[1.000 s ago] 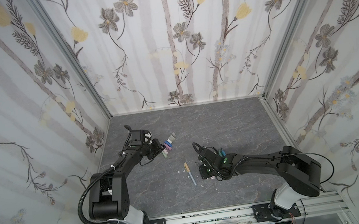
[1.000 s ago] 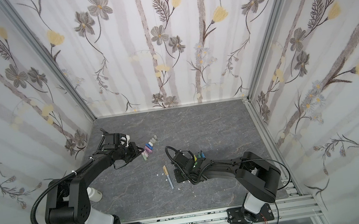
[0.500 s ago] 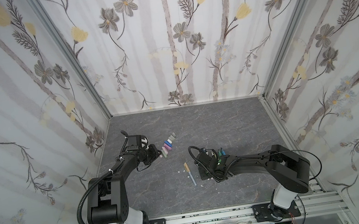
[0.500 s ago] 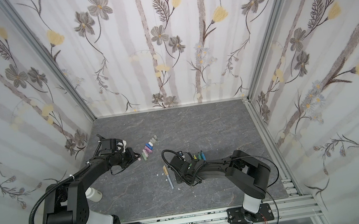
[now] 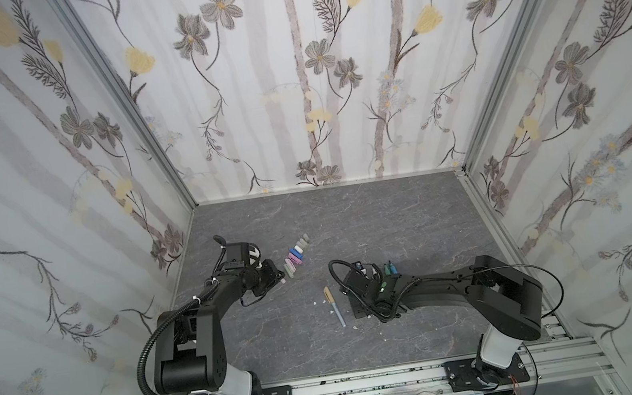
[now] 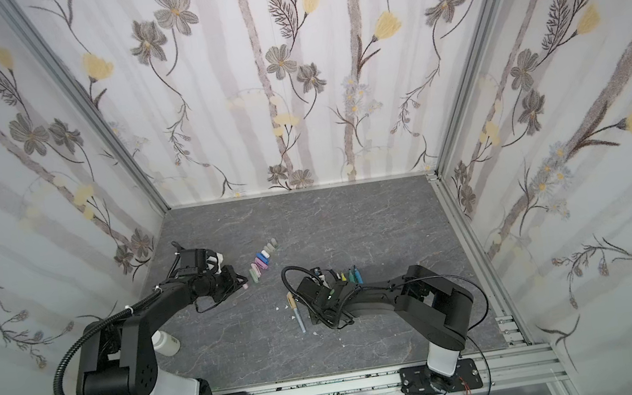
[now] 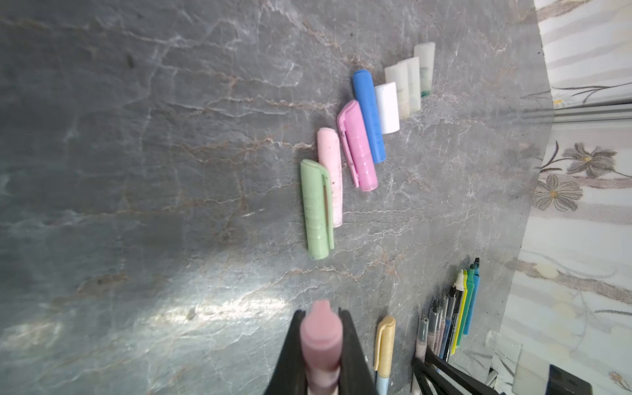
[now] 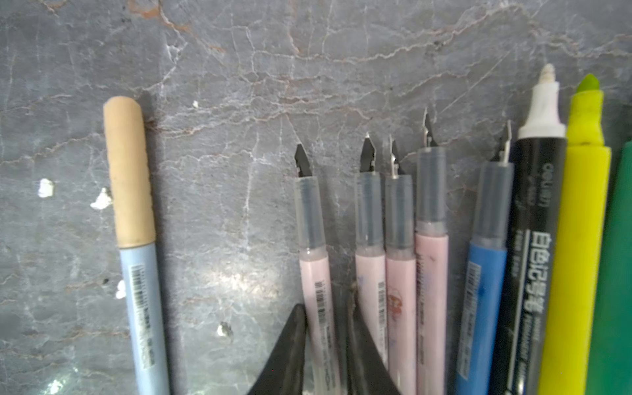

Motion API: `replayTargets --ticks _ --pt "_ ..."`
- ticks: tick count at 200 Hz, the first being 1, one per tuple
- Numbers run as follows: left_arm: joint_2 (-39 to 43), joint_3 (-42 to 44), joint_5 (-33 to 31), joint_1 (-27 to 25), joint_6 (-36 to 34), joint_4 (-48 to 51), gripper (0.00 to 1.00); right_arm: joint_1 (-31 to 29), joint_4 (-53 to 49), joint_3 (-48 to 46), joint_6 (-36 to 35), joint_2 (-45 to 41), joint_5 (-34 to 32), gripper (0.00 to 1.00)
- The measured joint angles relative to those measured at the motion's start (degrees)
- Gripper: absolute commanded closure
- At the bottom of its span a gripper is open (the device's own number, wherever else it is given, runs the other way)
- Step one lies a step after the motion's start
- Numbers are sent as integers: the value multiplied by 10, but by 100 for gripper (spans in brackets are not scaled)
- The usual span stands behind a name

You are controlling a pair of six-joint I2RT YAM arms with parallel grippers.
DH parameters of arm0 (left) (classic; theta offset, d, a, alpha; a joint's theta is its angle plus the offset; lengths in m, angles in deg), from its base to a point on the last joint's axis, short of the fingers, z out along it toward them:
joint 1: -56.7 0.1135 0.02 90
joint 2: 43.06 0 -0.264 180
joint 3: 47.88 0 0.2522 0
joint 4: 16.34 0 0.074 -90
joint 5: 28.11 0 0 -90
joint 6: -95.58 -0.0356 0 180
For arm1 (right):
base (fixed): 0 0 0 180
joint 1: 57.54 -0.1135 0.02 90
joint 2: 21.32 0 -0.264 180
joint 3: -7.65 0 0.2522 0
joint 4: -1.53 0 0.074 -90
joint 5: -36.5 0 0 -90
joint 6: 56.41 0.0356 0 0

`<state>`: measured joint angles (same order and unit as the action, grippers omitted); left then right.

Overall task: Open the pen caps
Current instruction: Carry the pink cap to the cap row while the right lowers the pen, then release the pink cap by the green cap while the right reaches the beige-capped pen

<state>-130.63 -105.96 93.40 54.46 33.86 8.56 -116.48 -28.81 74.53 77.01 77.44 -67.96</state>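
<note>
Several loose pen caps (image 5: 296, 255) lie in a slanted row: green (image 7: 316, 208), pale pink (image 7: 331, 178), pink (image 7: 357, 145), blue (image 7: 369, 116), white (image 7: 387, 107) and translucent ones. My left gripper (image 7: 321, 318) is shut on another pink cap (image 7: 321, 338), just short of the row's green end. Uncapped pens (image 8: 431, 222) lie side by side under my right gripper (image 8: 326, 309). Its jaws stand slightly open around the outermost pink pen (image 8: 318, 273), with a small gap on one side. One pen (image 8: 129, 171) still wears a tan cap and lies apart (image 5: 333, 305).
Small white flecks (image 8: 46, 188) dot the grey stone floor around the capped pen. A white bottle (image 6: 165, 343) stands beside the left arm's base. Flowered walls close in the left, back and right sides.
My left gripper has drifted a little toward the front with the pink cap. The right jaws have loosened slightly around the pink pen.
</note>
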Motion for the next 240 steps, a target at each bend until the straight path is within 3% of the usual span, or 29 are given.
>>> replayTargets --ticks 57,120,240 --pt "-24 7 0 0 1 -21 99 0 -22 13 -19 -51 -29 76" --pt "-57 8 5 -1 16 -59 90 5 -31 20 -36 -85 -44 76" --pt "-112 -14 16 -10 31 -90 79 3 -25 20 -45 -79 -22 73"
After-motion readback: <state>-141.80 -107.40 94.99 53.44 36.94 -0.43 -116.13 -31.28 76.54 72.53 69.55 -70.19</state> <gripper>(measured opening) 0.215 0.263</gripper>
